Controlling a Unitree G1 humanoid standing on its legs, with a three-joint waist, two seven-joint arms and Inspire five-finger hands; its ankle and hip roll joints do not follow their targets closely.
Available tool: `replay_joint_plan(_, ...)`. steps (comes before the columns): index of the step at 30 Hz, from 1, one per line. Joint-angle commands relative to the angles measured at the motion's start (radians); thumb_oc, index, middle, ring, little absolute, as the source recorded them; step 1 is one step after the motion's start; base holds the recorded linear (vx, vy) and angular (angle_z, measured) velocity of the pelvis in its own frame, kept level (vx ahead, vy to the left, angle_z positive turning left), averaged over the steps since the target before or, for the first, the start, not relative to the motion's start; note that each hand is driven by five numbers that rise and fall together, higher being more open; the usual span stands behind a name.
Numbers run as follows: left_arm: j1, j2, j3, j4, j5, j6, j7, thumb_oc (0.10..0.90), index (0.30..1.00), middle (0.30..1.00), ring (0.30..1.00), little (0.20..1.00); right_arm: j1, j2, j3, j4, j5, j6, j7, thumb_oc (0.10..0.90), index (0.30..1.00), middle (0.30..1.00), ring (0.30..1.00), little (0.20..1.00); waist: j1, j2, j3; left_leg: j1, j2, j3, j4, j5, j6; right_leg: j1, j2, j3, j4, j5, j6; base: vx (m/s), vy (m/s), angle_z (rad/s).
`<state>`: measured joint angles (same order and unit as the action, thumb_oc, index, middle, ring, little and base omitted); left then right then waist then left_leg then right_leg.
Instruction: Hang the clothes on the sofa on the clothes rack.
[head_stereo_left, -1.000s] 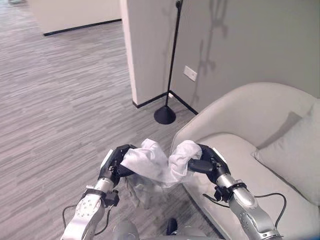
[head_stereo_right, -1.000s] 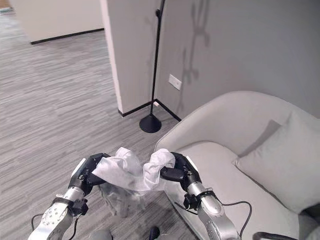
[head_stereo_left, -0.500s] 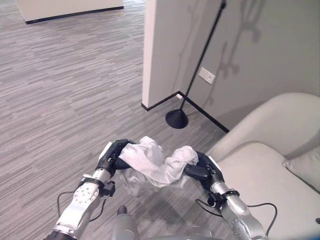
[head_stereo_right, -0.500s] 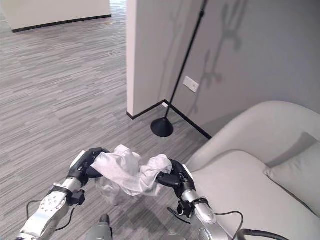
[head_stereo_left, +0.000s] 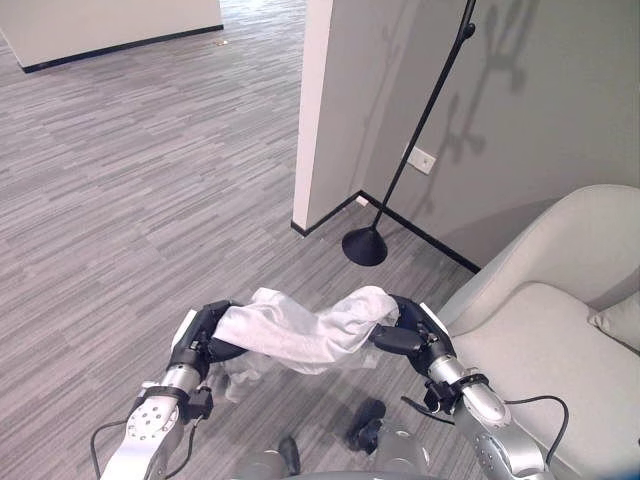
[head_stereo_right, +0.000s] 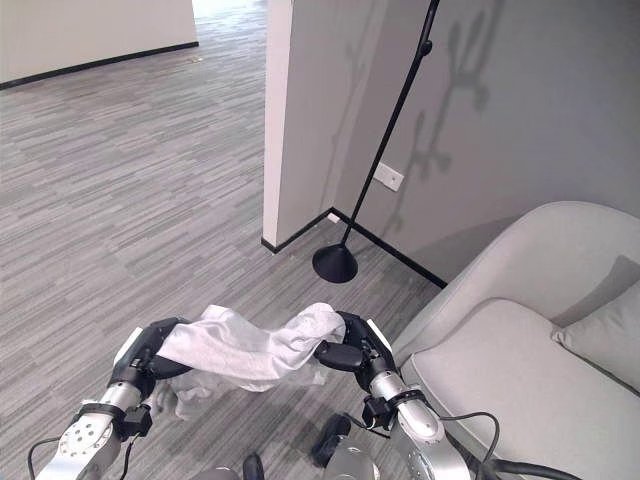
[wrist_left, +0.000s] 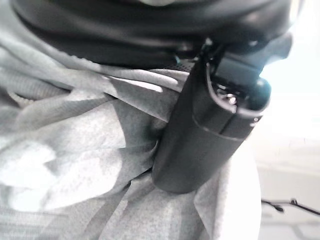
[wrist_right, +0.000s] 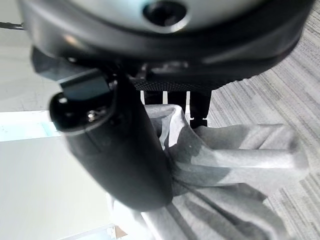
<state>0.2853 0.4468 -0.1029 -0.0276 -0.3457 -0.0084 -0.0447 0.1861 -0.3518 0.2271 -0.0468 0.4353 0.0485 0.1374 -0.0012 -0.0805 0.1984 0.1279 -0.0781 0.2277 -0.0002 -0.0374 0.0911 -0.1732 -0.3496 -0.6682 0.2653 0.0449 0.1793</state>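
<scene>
A light grey garment stretches between my two hands above the floor, sagging a little in the middle. My left hand is shut on its left end, and the left wrist view shows the cloth pinned under the thumb. At the other end my right hand is shut on the cloth, thumb pressed over it. The black clothes rack has a round base on the floor and a thin pole that rises by the wall corner. The grey sofa is at the right.
A white pillar and grey wall stand just behind the rack, with a wall socket low down. A grey cushion lies on the sofa. Open striped carpet spreads to the left.
The camera has turned away from the sofa toward the rack and pillar. The hands have moved further apart, so the garment is pulled out flatter between them.
</scene>
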Motion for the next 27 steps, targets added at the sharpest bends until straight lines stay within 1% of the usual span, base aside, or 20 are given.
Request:
replay_joint_plan(1, -0.054, 0.001, 0.009, -0.159, -0.007, -0.096, -0.047, 0.400, 0.300, 0.300, 0.300, 0.300, -0.102, 0.013, -0.030, -0.008, 0.000, -0.087, -0.013, 0.400, 0.300, 0.300, 0.300, 0.300, 0.015, -0.009, -0.076, 0.069, 0.091, -0.036, 0.028, -0.164, -0.072, 0.081, 0.070, 0.039, -0.117, 0.085, -0.019, 0.33, 0.039, 0.06)
replay_joint_plan(2, -0.040, -0.009, 0.009, -0.158, -0.019, -0.092, -0.049, 0.400, 0.300, 0.300, 0.300, 0.300, -0.113, 0.018, -0.023, -0.012, 0.008, -0.089, -0.015, 0.400, 0.300, 0.300, 0.300, 0.300, 0.013, 0.001, -0.096, 0.076, 0.100, -0.030, 0.075, -0.208, -0.083, 0.102, 0.090, 0.026, -0.130, 0.040, -0.042, 0.25, 0.008, 0.03)
replay_joint_plan(5, -0.028, -0.013, 0.009, -0.151, -0.033, -0.091, -0.048, 0.400, 0.300, 0.300, 0.300, 0.300, -0.123, 0.017, -0.013, -0.010, 0.023, -0.092, -0.013, 0.400, 0.300, 0.300, 0.300, 0.300, 0.011, 0.014, -0.118, 0.059, 0.120, -0.020, 0.152, -0.230, -0.109, 0.138, 0.120, 0.009, -0.178, 0.007, -0.070, 0.20, -0.051, 0.01)
replay_joint_plan(6, -0.028, -0.008, 0.013, -0.150, -0.037, -0.090, -0.045, 0.400, 0.300, 0.300, 0.300, 0.300, -0.126, 0.012, -0.010, -0.010, 0.021, -0.095, -0.013, 0.400, 0.300, 0.300, 0.300, 0.300, 0.009, 0.019, -0.123, 0.042, 0.134, -0.006, 0.213, -0.207, -0.134, 0.154, 0.128, 0.008, -0.197, -0.004, -0.078, 0.14, -0.106, -0.02)
replay_joint_plan(7, -0.024, 0.005, 0.034, -0.157, -0.043, -0.096, -0.035, 0.400, 0.300, 0.300, 0.300, 0.300, -0.138, -0.001, -0.011, -0.019, 0.028, -0.103, -0.015, 0.400, 0.300, 0.300, 0.300, 0.300, 0.009, 0.024, -0.122, -0.045, 0.195, 0.019, 0.430, -0.116, -0.215, 0.187, 0.159, 0.020, -0.235, -0.030, -0.109, 0.12, -0.126, 0.01)
replay_joint_plan(8, -0.024, 0.005, 0.035, -0.158, -0.043, -0.095, -0.036, 0.400, 0.300, 0.300, 0.300, 0.300, -0.139, -0.001, -0.010, -0.019, 0.029, -0.103, -0.016, 0.400, 0.300, 0.300, 0.300, 0.300, 0.009, 0.027, -0.124, -0.059, 0.205, 0.016, 0.451, -0.121, -0.222, 0.184, 0.168, 0.020, -0.240, -0.032, -0.116, 0.14, -0.117, -0.02)
replay_joint_plan(9, -0.026, 0.013, 0.049, -0.161, -0.044, -0.102, -0.024, 0.400, 0.300, 0.300, 0.300, 0.300, -0.142, -0.007, -0.008, -0.014, 0.032, -0.107, -0.020, 0.400, 0.300, 0.300, 0.300, 0.300, 0.018, 0.032, -0.116, -0.113, 0.229, 0.009, 0.572, -0.032, -0.266, 0.213, 0.189, 0.037, -0.267, -0.055, -0.141, 0.07, -0.105, -0.18)
replay_joint_plan(10, -0.033, 0.012, 0.055, -0.157, -0.049, -0.105, -0.008, 0.400, 0.300, 0.300, 0.300, 0.300, -0.139, -0.018, -0.013, -0.001, 0.024, -0.110, -0.036, 0.400, 0.300, 0.300, 0.300, 0.300, 0.035, 0.023, -0.091, -0.195, 0.285, -0.003, 0.727, 0.032, -0.294, 0.249, 0.220, 0.050, -0.310, -0.079, -0.175, 0.11, -0.090, -0.29)
replay_joint_plan(12, -0.045, 0.008, 0.058, -0.153, -0.046, -0.106, 0.000, 0.400, 0.300, 0.300, 0.300, 0.300, -0.138, -0.024, -0.021, 0.001, 0.018, -0.111, -0.048, 0.400, 0.300, 0.300, 0.300, 0.300, 0.044, 0.020, -0.077, -0.241, 0.308, -0.010, 0.774, 0.016, -0.285, 0.267, 0.232, 0.062, -0.328, -0.084, -0.182, 0.08, 0.003, -0.57)
replay_joint_plan(13, -0.053, -0.005, 0.069, -0.158, -0.037, -0.109, 0.021, 0.400, 0.300, 0.300, 0.300, 0.300, -0.140, -0.033, -0.040, 0.001, 0.013, -0.114, -0.064, 0.400, 0.300, 0.300, 0.300, 0.300, 0.058, 0.015, -0.059, -0.304, 0.312, -0.034, 0.730, -0.043, -0.249, 0.285, 0.228, 0.103, -0.340, -0.091, -0.173, 0.10, 0.096, -1.00)
replay_joint_plan(14, -0.054, -0.005, 0.069, -0.159, -0.037, -0.108, 0.022, 0.400, 0.300, 0.300, 0.300, 0.300, -0.140, -0.033, -0.040, 0.001, 0.013, -0.113, -0.064, 0.400, 0.300, 0.300, 0.300, 0.300, 0.060, 0.015, -0.059, -0.304, 0.312, -0.031, 0.730, -0.045, -0.247, 0.284, 0.227, 0.106, -0.340, -0.090, -0.172, 0.28, 0.373, -0.97)
replay_joint_plan(15, -0.053, -0.020, 0.080, -0.163, -0.031, -0.118, 0.036, 0.400, 0.300, 0.300, 0.300, 0.300, -0.147, -0.040, -0.053, 0.008, 0.008, -0.118, -0.075, 0.400, 0.300, 0.300, 0.300, 0.300, 0.070, 0.029, -0.062, -0.325, 0.295, -0.090, 0.467, -0.084, -0.212, 0.285, 0.221, 0.165, -0.341, -0.098, -0.142, 0.19, 0.414, -0.70)
replay_joint_plan(16, -0.048, -0.026, 0.082, -0.163, -0.025, -0.123, 0.040, 0.400, 0.300, 0.300, 0.300, 0.300, -0.149, -0.043, -0.056, 0.011, -0.001, -0.119, -0.080, 0.400, 0.300, 0.300, 0.300, 0.300, 0.077, 0.032, -0.062, -0.320, 0.279, -0.106, 0.317, -0.025, -0.200, 0.279, 0.209, 0.168, -0.335, -0.086, -0.136, 0.45, 0.635, -0.52)
replay_joint_plan(17, -0.038, -0.038, 0.086, -0.149, -0.007, -0.128, 0.055, 0.400, 0.300, 0.300, 0.300, 0.300, -0.154, -0.051, -0.054, 0.021, -0.022, -0.118, -0.088, 0.400, 0.300, 0.300, 0.300, 0.300, 0.101, 0.053, -0.062, -0.304, 0.241, -0.241, 0.075, 0.081, -0.218, 0.299, 0.234, 0.244, -0.334, -0.112, -0.131, 0.38, 0.458, -0.95)
replay_joint_plan(18, -0.043, -0.041, 0.078, -0.133, 0.003, -0.137, 0.062, 0.400, 0.300, 0.300, 0.300, 0.300, -0.158, -0.052, -0.059, 0.036, -0.019, -0.125, -0.093, 0.400, 0.300, 0.300, 0.300, 0.300, 0.107, 0.060, -0.054, -0.308, 0.232, -0.286, -0.003, 0.113, -0.234, 0.314, 0.240, 0.275, -0.322, -0.130, -0.133, 0.37, 0.329, -1.28)
replay_joint_plan(19, -0.043, -0.042, 0.077, -0.133, 0.003, -0.137, 0.062, 0.400, 0.300, 0.300, 0.300, 0.300, -0.159, -0.052, -0.059, 0.036, -0.019, -0.125, -0.093, 0.400, 0.300, 0.300, 0.300, 0.300, 0.106, 0.060, -0.054, -0.308, 0.232, -0.287, -0.005, 0.115, -0.233, 0.314, 0.240, 0.275, -0.322, -0.130, -0.133, 0.26, 0.281, -1.52)
replay_joint_plan(20, -0.040, -0.038, 0.063, -0.123, 0.025, -0.134, 0.046, 0.400, 0.300, 0.300, 0.300, 0.300, -0.147, -0.046, -0.079, 0.039, 0.014, -0.122, -0.088, 0.400, 0.300, 0.300, 0.300, 0.300, 0.096, 0.070, -0.060, -0.296, 0.246, -0.273, -0.048, 0.128, -0.234, 0.335, 0.248, 0.316, -0.292, -0.162, -0.132, 0.22, 0.285, -0.98)
replay_joint_plan(21, -0.039, -0.036, 0.061, -0.118, 0.027, -0.132, 0.042, 0.400, 0.300, 0.300, 0.300, 0.300, -0.133, -0.038, -0.086, 0.033, 0.025, -0.125, -0.093, 0.400, 0.300, 0.300, 0.300, 0.300, 0.087, 0.077, -0.072, -0.286, 0.249, -0.268, -0.034, 0.146, -0.228, 0.341, 0.251, 0.325, -0.288, -0.170, -0.126, 0.30, 0.396, -0.83)
replay_joint_plan(24, -0.052, -0.028, 0.056, -0.106, 0.032, -0.134, 0.051, 0.400, 0.300, 0.300, 0.300, 0.300, -0.125, -0.034, -0.090, 0.036, 0.034, -0.122, -0.092, 0.400, 0.300, 0.300, 0.300, 0.300, 0.092, 0.068, -0.081, -0.298, 0.238, -0.268, 0.007, 0.147, -0.228, 0.335, 0.238, 0.340, -0.271, -0.167, -0.123, 0.13, 0.191, -0.74)
replay_joint_plan(27, -0.094, 0.035, 0.039, -0.117, 0.082, -0.125, 0.044, 0.400, 0.300, 0.300, 0.300, 0.300, -0.126, -0.002, -0.088, 0.050, 0.027, -0.107, -0.086, 0.400, 0.300, 0.300, 0.300, 0.300, 0.079, 0.023, -0.097, -0.273, 0.183, -0.220, 0.059, 0.089, -0.155, 0.303, 0.190, 0.390, -0.111, -0.184, -0.092, 0.29, 0.438, -0.36)
